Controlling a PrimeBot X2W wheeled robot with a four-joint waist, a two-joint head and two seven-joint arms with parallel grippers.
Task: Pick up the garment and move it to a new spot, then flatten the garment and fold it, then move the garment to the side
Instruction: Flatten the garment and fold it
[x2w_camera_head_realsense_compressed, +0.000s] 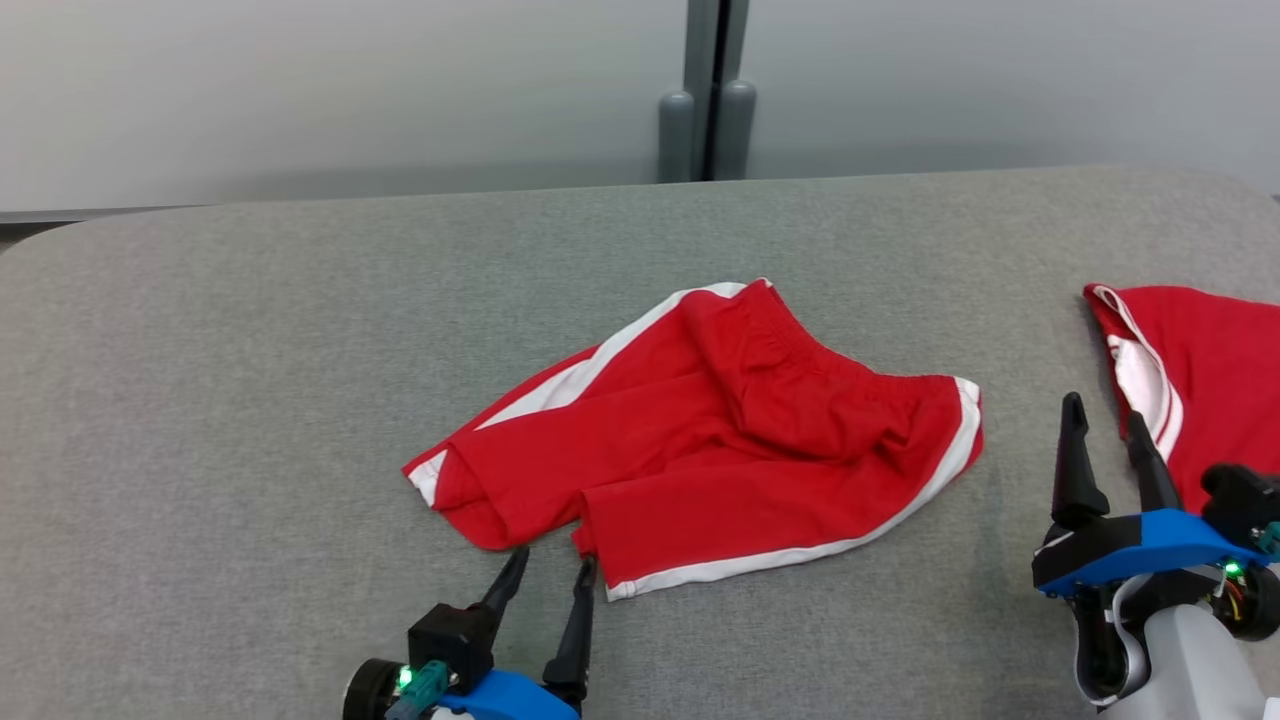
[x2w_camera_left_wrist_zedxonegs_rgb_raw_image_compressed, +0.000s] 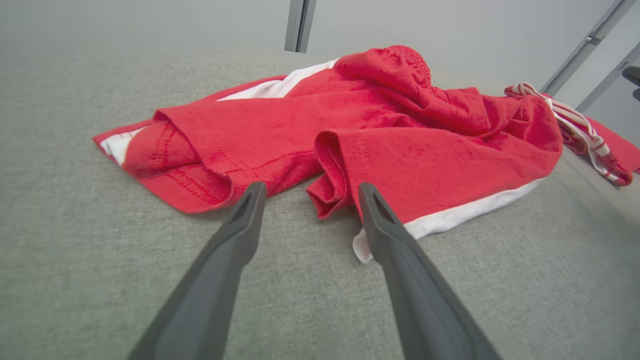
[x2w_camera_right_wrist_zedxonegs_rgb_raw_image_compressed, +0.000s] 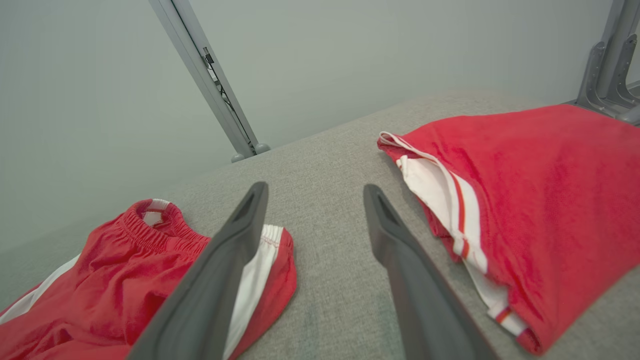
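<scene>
on the grey table (x2w_camera_head_realsense_compressed: 250, 400), rumpled white-striped red shorts (x2w_camera_head_realsense_compressed: 720, 450); left gripper (x2w_camera_head_realsense_compressed: 554, 556) and right gripper (x2w_camera_head_realsense_compressed: 1102, 409) gape empty.

surface (x2w_camera_head_realsense_compressed: 250, 400): grey woven fabric, spread under the left hand (x2w_camera_head_realsense_compressed: 554, 556) and the right hand (x2w_camera_head_realsense_compressed: 1102, 407) and reaching well past their fingertips; the far corners are rounded.
wall (x2w_camera_head_realsense_compressed: 300, 90): plain pale grey panels, rising behind the far edge, well ahead of both hands.
post (x2w_camera_head_realsense_compressed: 708, 90): darker grey upright with a dark seam, far ahead, between the lines of the two hands.
feet (x2w_camera_head_realsense_compressed: 677, 135): two rounded grey stubs at the post's base, at the far edge.
bracket (x2w_camera_right_wrist_zedxonegs_rgb_raw_image_compressed: 607, 65): grey metal, ahead and right of the right hand.
light: soft, even, faint shadows.
</scene>
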